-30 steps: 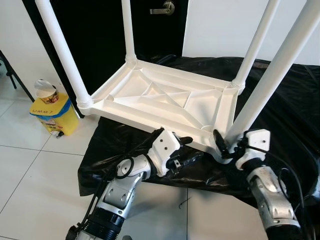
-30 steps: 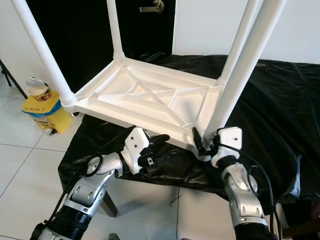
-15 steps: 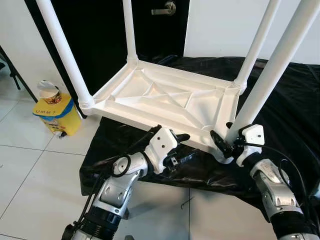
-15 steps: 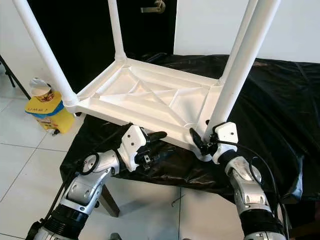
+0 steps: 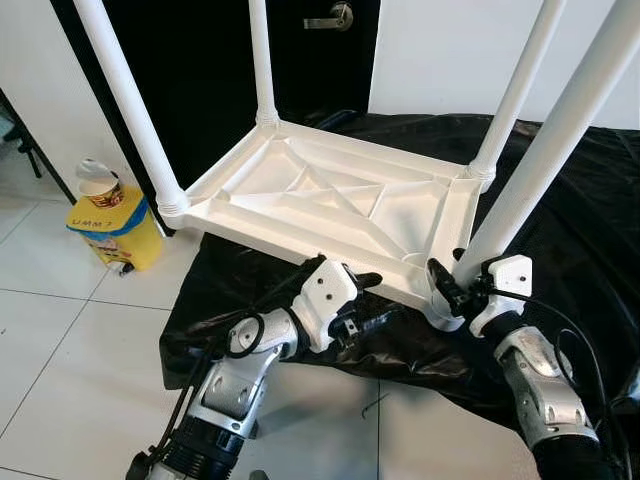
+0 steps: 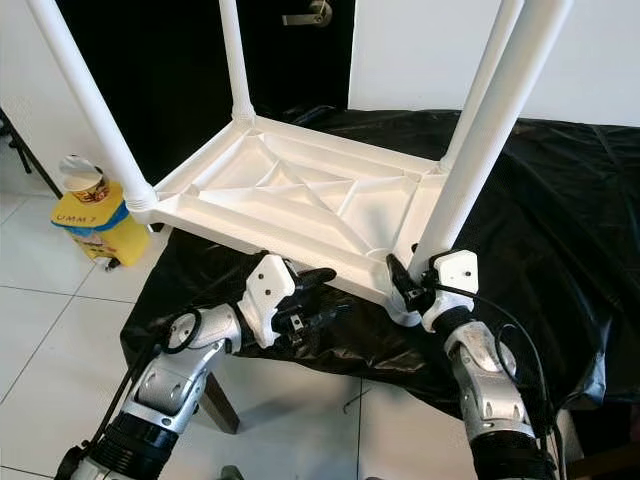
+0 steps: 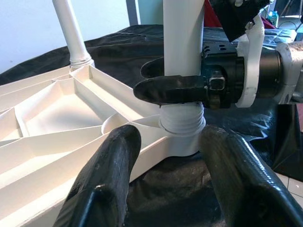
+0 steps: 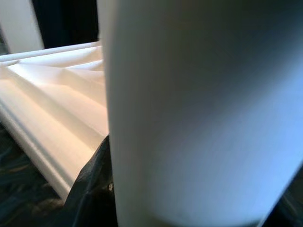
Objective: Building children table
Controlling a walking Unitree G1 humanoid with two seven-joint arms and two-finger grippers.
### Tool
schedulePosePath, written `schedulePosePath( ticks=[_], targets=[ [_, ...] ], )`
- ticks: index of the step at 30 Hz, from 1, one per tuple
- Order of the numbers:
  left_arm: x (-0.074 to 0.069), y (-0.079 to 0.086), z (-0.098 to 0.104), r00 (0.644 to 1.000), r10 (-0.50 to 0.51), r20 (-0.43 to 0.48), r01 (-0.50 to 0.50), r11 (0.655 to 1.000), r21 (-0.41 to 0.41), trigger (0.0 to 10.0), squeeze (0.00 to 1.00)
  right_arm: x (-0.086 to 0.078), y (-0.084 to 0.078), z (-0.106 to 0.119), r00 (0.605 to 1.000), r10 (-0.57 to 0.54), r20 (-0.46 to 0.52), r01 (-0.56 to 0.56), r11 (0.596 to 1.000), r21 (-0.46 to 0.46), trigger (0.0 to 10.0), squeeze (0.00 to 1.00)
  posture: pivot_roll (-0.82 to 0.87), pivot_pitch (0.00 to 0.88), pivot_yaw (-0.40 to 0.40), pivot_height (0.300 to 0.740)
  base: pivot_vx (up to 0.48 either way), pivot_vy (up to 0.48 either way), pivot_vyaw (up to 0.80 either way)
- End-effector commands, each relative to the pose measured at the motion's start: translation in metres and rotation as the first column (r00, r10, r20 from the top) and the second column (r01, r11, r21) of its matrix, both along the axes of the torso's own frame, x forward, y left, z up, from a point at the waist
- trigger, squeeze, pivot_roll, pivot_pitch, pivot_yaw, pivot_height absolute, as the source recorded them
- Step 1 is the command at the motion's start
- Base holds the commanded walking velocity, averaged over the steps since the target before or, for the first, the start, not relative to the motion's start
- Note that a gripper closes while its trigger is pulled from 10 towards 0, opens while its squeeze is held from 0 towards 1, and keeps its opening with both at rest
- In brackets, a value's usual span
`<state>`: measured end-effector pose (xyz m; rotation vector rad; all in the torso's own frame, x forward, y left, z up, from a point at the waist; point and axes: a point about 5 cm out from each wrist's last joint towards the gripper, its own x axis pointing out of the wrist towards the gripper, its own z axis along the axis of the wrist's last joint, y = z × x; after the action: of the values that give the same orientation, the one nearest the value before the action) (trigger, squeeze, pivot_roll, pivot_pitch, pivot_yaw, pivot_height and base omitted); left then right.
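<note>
Because the white children's table [image 5: 330, 200] lies upside down on the black sheet [image 5: 580, 200] with all four legs standing up, you should read everything from its ribbed underside outward; its long side runs from the near right corner away toward the dark door [image 5: 200, 60], and the near edge hangs just over the sheet's front drop; just left of the near left corner, on the tiled floor [image 5: 60, 340], sits a yellow bin [image 5: 110, 228] with a cup on top. Next in size comes the near right leg [image 5: 560, 140], rising steeply from its threaded collar at the corner socket, its long axis nearly upright and leaning slightly to your right; this is the piece your move turns on. Your right gripper [image 7: 182, 80] sits at the base of that leg, just above the collar, one black finger wrapped across the front of the tube and pinching it, so the leg lies directly inside that claw and the right arm is clearly the nearer one. Your left gripper [image 5: 368, 300] hovers spread just beside the table's near edge, its fingers [image 7: 106, 175] pointing toward the same corner from the left but touching nothing; judge any twist about the leg's own axis.
</note>
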<state>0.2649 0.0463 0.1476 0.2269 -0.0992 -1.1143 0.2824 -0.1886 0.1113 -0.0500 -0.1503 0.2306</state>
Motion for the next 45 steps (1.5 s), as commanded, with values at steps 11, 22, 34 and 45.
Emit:
schedulePosePath(
  ticks=[11, 22, 34, 45],
  targets=[
    [0.001, 0.001, -0.001, 0.998, 0.069, 0.005, -0.069, 0.998, -0.005, 10.0, 0.00, -0.004, 0.003, -0.012, 0.915, -0.389, -0.109, 0.399, 0.913, 0.083, 10.0, 0.00, 0.00, 0.000, -0.032, 0.740, 0.000, 0.000, 0.00],
    [0.003, 0.001, 0.000, 0.998, 0.062, 0.014, -0.062, 0.998, -0.001, 10.0, 0.00, -0.004, 0.019, -0.009, 0.908, -0.407, -0.105, 0.416, 0.904, 0.094, 10.0, 0.00, -0.01, 0.000, -0.025, 0.740, 0.000, 0.000, 0.00],
    [0.002, 0.000, 0.000, 0.998, 0.060, 0.020, -0.060, 0.998, -0.001, 10.0, 0.00, -0.004, 0.023, 0.008, 0.956, -0.293, 0.002, 0.291, 0.950, 0.113, 10.0, 1.00, -0.01, 0.000, -0.025, 0.740, 0.000, 0.000, 0.00],
    [0.004, 0.001, 0.002, 0.997, 0.068, 0.034, -0.068, 0.998, 0.002, 10.0, 0.00, -0.011, 0.002, 0.012, 0.995, -0.086, 0.044, 0.085, 0.996, 0.034, 10.0, 0.97, 0.00, 0.000, -0.031, 0.740, 0.000, 0.000, 0.00]
  ],
)
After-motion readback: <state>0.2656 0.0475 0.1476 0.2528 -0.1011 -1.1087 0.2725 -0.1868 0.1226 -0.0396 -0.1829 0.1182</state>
